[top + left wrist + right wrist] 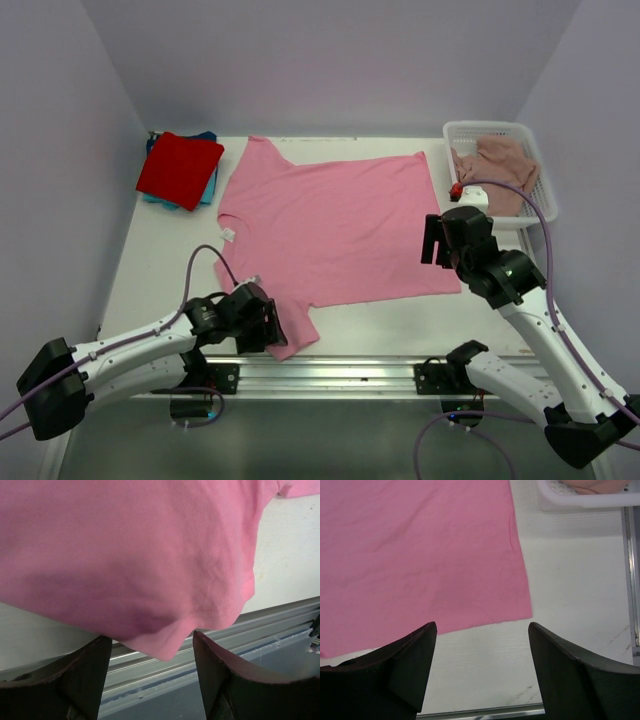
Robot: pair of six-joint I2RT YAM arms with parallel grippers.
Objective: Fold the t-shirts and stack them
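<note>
Spread flat across the middle of the white desk [400,320]: the bright pink cloth t-shirt [330,225]. My left end effector [152,645] is released, jaws wide at the near sleeve, whose hem corner dips between them; I cannot tell if it touches. My right end effector [482,630] is also released, high over the shirt's right part. Far left, a folded red t-shirt [180,168] lies on a teal-blue t-shirt [210,187]. Far right, a dusty-pink t-shirt [505,160] lies in the white plastic mesh basket [490,127].

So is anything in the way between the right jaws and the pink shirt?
No, nothing visible. The right jaws stand open high over the right part of the pink shirt. The white basket sits off to the side.
</note>
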